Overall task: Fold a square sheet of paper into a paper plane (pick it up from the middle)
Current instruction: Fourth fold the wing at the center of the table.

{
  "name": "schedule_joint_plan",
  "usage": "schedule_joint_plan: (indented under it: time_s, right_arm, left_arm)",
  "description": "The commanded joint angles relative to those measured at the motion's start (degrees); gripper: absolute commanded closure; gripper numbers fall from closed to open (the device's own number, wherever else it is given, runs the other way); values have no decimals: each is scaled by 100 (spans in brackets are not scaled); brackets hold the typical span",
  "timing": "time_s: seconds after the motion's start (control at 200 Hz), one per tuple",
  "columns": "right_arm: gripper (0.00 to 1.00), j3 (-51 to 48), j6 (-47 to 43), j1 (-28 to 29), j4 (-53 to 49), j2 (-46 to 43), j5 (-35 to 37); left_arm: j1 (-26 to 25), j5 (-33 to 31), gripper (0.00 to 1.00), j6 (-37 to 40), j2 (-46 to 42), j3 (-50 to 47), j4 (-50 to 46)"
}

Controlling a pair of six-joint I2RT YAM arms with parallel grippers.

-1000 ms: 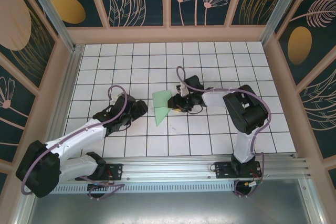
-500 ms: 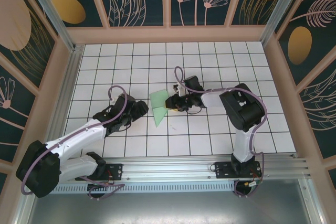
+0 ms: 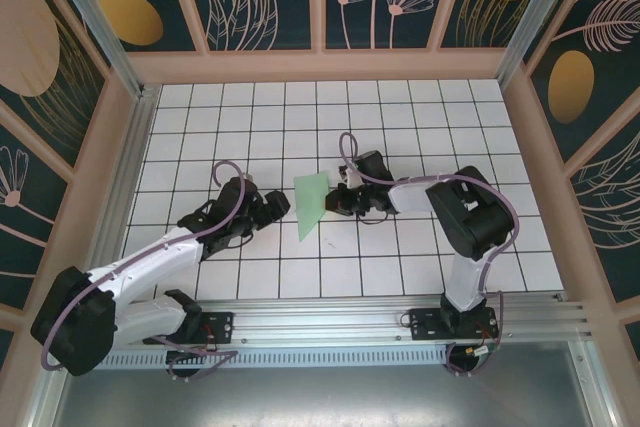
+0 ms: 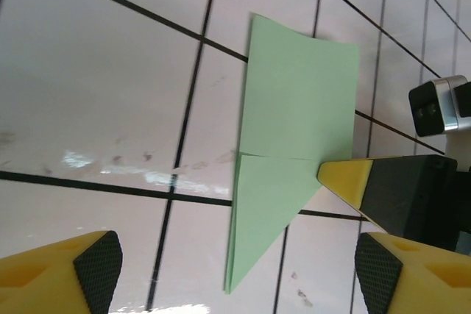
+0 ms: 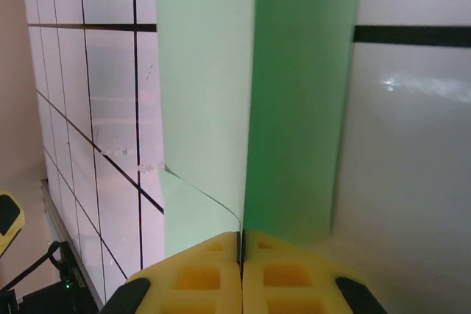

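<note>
The light green sheet of paper [image 3: 311, 205] lies folded on the white tiles, a straight-sided strip with a triangular point at its near end [image 4: 265, 211]. My right gripper [image 3: 336, 201] is shut on the paper's right edge. In the right wrist view its yellow fingertips [image 5: 241, 255] press together with the thin paper [image 5: 206, 108] between them, one layer raised on edge. My left gripper [image 3: 276, 205] stands open just left of the paper. Its two fingers [image 4: 94, 268] straddle the pointed end without touching it. The right gripper's yellow fingertip [image 4: 346, 180] sits at the paper's right side.
White tiled floor [image 3: 400, 127] with dark grout lines, walled by beige frames and patterned panels [image 3: 320, 7]. The metal rail [image 3: 330, 322] with both arm bases runs along the near edge. Open tiles lie behind and to both sides of the paper.
The right gripper has closed onto the paper's right edge. The paper has shifted slightly right, and the left gripper has edged right toward it, staying open.
</note>
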Motion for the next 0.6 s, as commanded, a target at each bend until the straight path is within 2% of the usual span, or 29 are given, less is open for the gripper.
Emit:
schedule_joint_plan:
  time_s: [0.0, 0.15, 0.28, 0.36, 0.46, 0.595]
  right_arm:
    - [93, -144, 331, 111, -721, -623, 835]
    - [93, -290, 815, 214, -1448, -1093, 1338]
    - [93, -164, 1239, 322, -2053, -1287, 1692]
    - [94, -68, 1498, 350, -2320, -1364, 1763]
    - [96, 32, 1713, 359, -2500, -1367, 1732]
    - [96, 101, 1889, 358, -2563, -1357, 1624]
  left_arm:
    - [-75, 775, 19, 300, 196, -174, 1023]
    - [-618, 945, 29, 369, 697, -193, 1953]
    - [-1107, 742, 49, 681, 1319, -37, 2443]
    - [-1300, 661, 58, 885, 1569, -104, 2856]
    - [-1499, 610, 58, 1161, 1741, -251, 3527]
    - [-1663, 112, 58, 1613, 1869, -195, 3402]
